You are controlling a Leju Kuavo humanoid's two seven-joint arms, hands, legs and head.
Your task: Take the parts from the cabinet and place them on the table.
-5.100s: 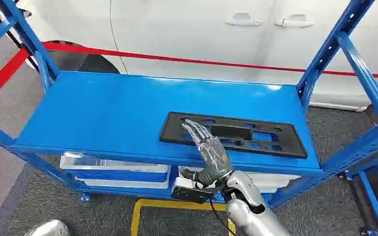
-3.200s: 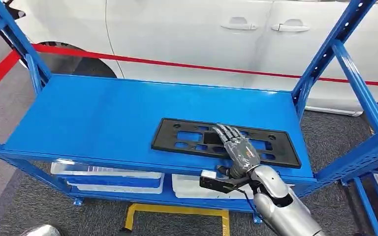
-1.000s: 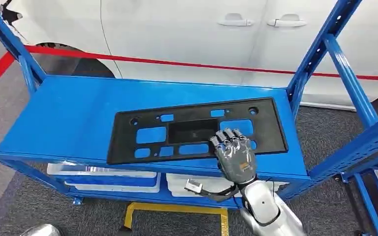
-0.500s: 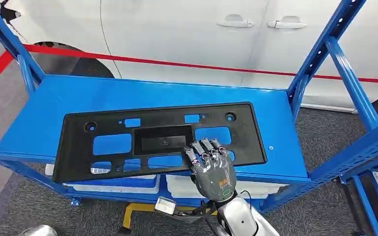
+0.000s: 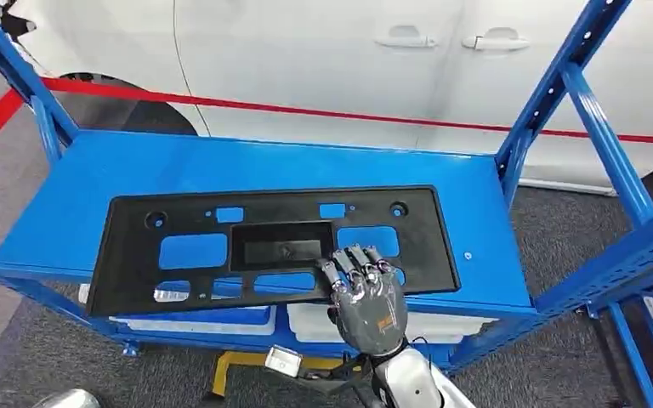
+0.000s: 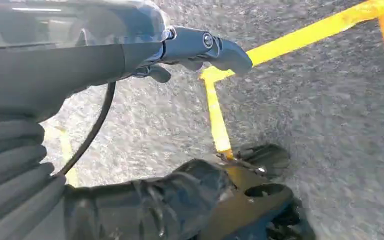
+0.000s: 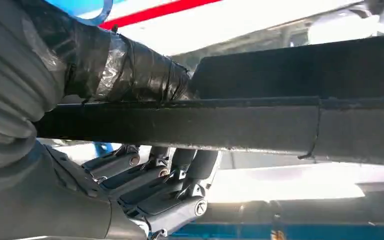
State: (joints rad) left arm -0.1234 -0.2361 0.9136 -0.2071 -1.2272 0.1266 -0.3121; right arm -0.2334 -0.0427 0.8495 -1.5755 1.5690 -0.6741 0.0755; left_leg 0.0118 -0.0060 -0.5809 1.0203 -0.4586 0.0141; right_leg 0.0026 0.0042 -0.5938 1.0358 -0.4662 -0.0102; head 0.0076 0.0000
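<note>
Over the blue shelf's (image 5: 136, 174) front edge, the black plate (image 5: 221, 255) now hangs lifted, where earlier it sat further back; right hand (image 5: 366, 297) pinches its near rim. Extraction only begun; table placement next. Left hand (image 6: 200, 45): can't tell.

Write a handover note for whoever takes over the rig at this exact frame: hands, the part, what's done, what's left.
Right hand: grips the near edge of the black plastic panel, thumb on one face, fingers on the other.
Left hand: hangs over the floor, holding nothing; whether its fingers are apart or curled is unclear.
Panel: lifted and tilted above the blue shelf, its left end overhanging the front edge.
Done: grasp.
Left: clear the rack, place it on the table.
</note>
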